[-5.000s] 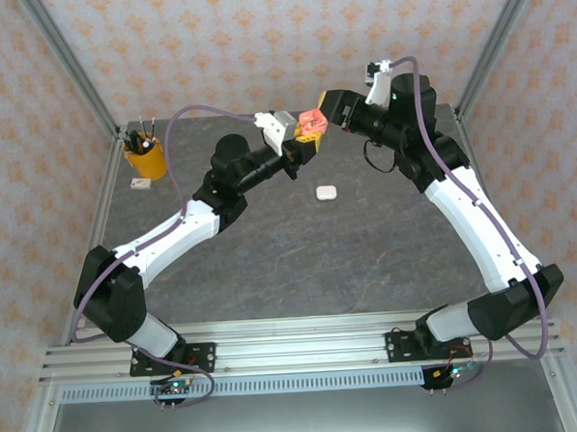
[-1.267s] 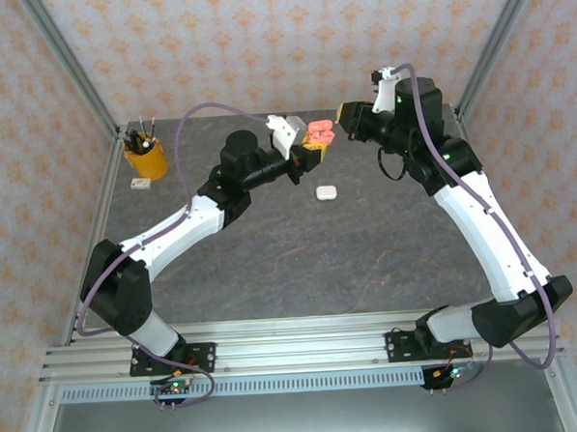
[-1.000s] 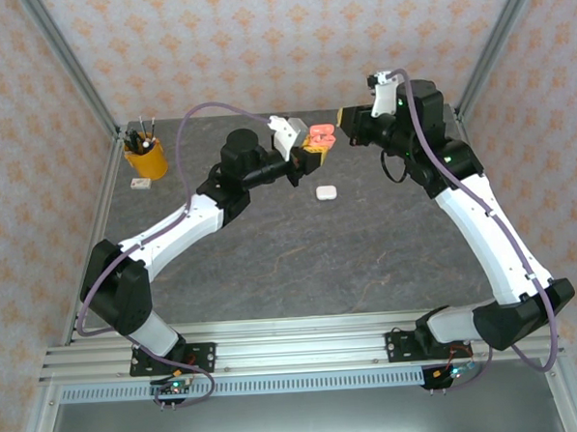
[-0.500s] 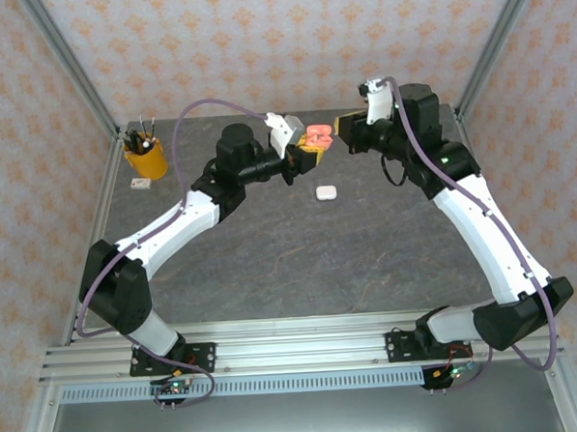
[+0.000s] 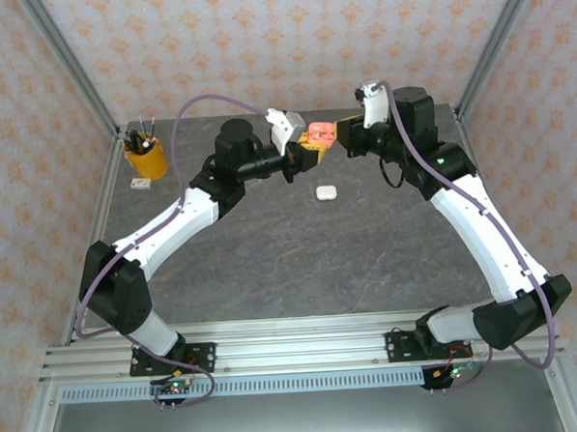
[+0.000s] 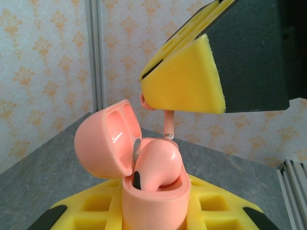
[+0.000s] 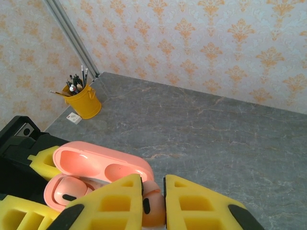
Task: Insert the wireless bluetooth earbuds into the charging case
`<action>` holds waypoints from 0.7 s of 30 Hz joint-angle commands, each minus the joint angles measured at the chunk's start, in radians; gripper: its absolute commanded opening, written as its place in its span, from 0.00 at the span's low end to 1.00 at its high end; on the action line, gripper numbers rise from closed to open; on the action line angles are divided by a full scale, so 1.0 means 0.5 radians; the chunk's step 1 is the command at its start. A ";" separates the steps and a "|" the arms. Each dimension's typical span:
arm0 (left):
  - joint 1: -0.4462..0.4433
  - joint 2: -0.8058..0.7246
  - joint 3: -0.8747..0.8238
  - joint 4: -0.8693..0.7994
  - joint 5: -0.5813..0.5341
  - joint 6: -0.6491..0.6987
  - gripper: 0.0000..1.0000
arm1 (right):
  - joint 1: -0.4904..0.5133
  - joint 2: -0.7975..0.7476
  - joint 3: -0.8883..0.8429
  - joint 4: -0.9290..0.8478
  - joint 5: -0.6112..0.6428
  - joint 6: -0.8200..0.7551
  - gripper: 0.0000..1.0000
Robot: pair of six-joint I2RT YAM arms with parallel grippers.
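The left tool [image 5: 307, 152] grips the open pink case [image 6: 106, 139], one earbud [image 6: 157, 160] seated inside. The right tool [image 7: 153, 191] pinches a second earbud [image 6: 168, 122], stem down, just above the case.

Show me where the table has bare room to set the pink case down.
Bare tabletop lies between the white case and the arms' bases. It is crowded at the far edge, around the held pink case, and in the pen cup corner.

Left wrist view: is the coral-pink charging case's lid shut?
No, the coral-pink charging case has its lid swung back open, and a coral-pink earbud sits in it.
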 commanded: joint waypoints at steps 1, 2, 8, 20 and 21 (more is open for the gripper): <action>0.024 0.015 0.079 -0.003 0.062 0.031 0.00 | 0.024 0.023 0.013 0.036 0.042 -0.049 0.13; 0.024 0.015 0.080 -0.004 0.066 0.029 0.00 | 0.025 0.030 0.019 0.035 0.045 -0.052 0.13; 0.023 0.015 0.069 -0.001 0.070 0.019 0.00 | 0.039 0.056 0.035 0.033 0.051 -0.061 0.13; 0.024 0.027 0.083 -0.016 0.085 0.025 0.00 | 0.083 0.064 0.047 -0.010 0.200 -0.211 0.11; 0.024 0.031 0.083 -0.019 0.085 0.026 0.00 | 0.093 0.063 0.053 -0.016 0.210 -0.233 0.11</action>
